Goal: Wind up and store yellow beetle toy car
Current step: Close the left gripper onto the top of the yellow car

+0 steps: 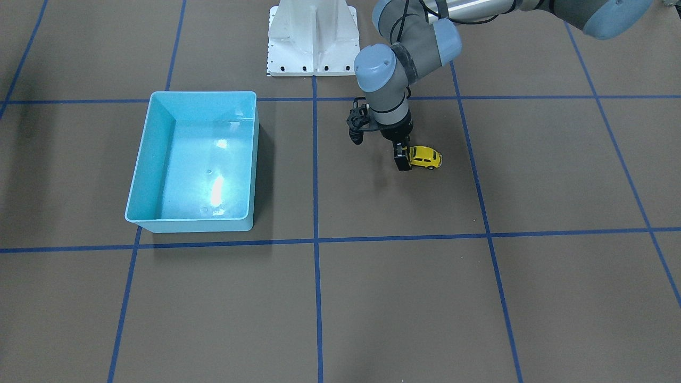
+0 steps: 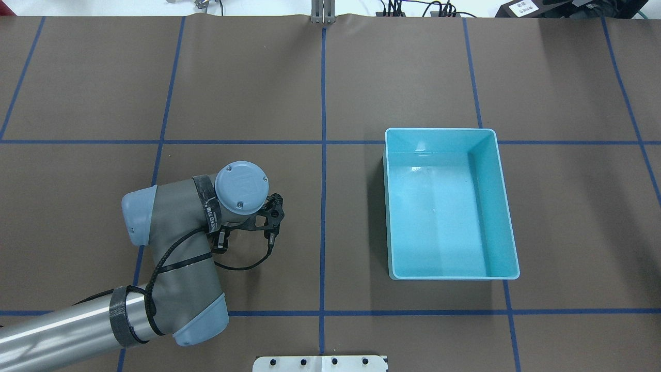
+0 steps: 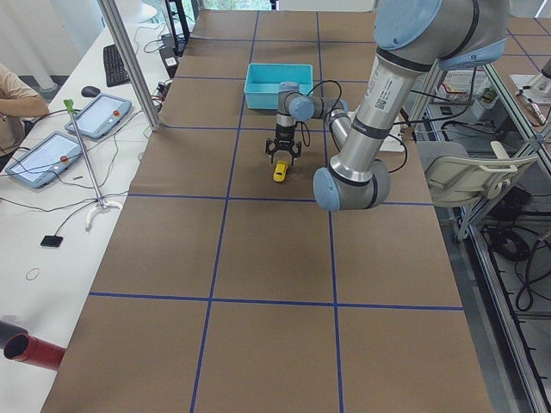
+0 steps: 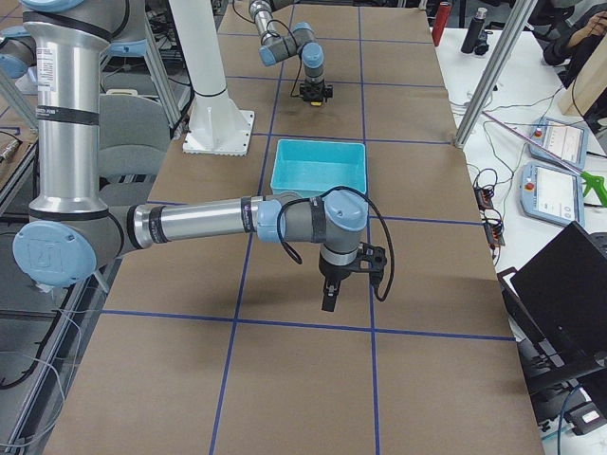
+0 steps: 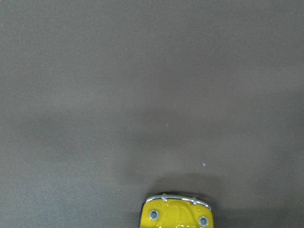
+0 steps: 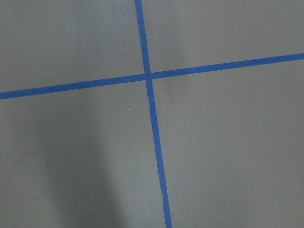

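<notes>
Currently, car position: yellow beetle toy car (image 1: pixel 425 158) stands on its wheels on the table (image 1: pixel 532 298); well apart from the light-blue bin (image 1: pixel 151 159); not yet stored
Left tool: left gripper (image 1: pixel 403 161) is down at table level at one end of the car; it is still wide open and does not clamp the body
Reason (judged): low placement suits pressing the wheels to the table and dragging the car to load its spring
Wrist view: chrome bumper (image 5: pixel 178 198) at the bottom edge; car lies lengthwise under the camera
Right tool: right gripper (image 4: pixel 329 300) hangs above blue tape lines (image 6: pixel 152 123), far from the car; open and empty; judged parked clear
Bin: open-topped; judged to suit a drop from above
Writing: printed band on left arm (image 2: pixel 175 248) and white label (image 2: pixel 521 6) too small to read; none seen on car or bin
</notes>
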Tool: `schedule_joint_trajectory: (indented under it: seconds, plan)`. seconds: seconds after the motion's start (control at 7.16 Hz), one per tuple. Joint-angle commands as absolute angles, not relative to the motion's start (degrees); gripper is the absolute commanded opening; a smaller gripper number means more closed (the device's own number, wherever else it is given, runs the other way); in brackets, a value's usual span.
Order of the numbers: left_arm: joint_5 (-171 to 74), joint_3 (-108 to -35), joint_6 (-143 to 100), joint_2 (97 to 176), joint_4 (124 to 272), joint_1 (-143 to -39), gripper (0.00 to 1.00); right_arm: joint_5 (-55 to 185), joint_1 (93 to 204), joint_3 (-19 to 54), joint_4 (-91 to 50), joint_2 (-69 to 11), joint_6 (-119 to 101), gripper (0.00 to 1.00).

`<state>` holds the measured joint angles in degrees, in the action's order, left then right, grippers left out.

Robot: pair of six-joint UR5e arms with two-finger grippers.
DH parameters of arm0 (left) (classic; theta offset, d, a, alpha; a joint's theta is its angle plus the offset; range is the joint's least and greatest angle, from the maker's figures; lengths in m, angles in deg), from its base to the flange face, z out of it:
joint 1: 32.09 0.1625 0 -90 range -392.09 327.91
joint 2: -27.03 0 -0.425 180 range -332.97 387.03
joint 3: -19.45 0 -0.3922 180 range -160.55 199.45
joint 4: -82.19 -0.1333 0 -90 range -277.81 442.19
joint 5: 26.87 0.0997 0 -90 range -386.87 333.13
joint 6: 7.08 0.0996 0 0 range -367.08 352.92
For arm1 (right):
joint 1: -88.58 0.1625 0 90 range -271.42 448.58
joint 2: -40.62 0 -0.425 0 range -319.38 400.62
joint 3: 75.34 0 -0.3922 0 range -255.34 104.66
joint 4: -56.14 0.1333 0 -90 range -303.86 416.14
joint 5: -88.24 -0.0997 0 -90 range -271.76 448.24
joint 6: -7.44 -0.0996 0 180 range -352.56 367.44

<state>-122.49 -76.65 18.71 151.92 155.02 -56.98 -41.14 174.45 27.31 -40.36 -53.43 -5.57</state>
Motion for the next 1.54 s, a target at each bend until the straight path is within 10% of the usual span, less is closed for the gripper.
schedule_joint_trajectory:
  seconds: [0.0, 0.14, 0.42, 0.56, 1.4]
  plan:
    - [-122.3, -75.9, 18.7, 152.0, 155.7, -56.9, 0.72, -41.1, 174.4, 27.3, -40.4, -53.4, -5.6, 1.00]
    - [-122.3, -75.7, 18.7, 152.2, 155.8, -56.9, 0.69, -41.1, 174.4, 27.2, -40.4, -53.4, -5.6, 1.00]
    - [-122.5, -76.1, 18.4, 152.1, 155.8, -56.9, 0.10, -41.1, 174.4, 27.2, -40.4, -53.4, -5.7, 1.00]
    - [-122.5, -76.6, 18.1, 152.1, 155.7, -57.0, 0.00, -41.1, 174.4, 27.2, -40.4, -53.4, -5.7, 1.00]
    - [-132.1, -82.5, 18.8, 147.7, 156.0, -69.1, 0.00, -41.1, 174.4, 27.2, -40.5, -53.4, -5.7, 1.00]
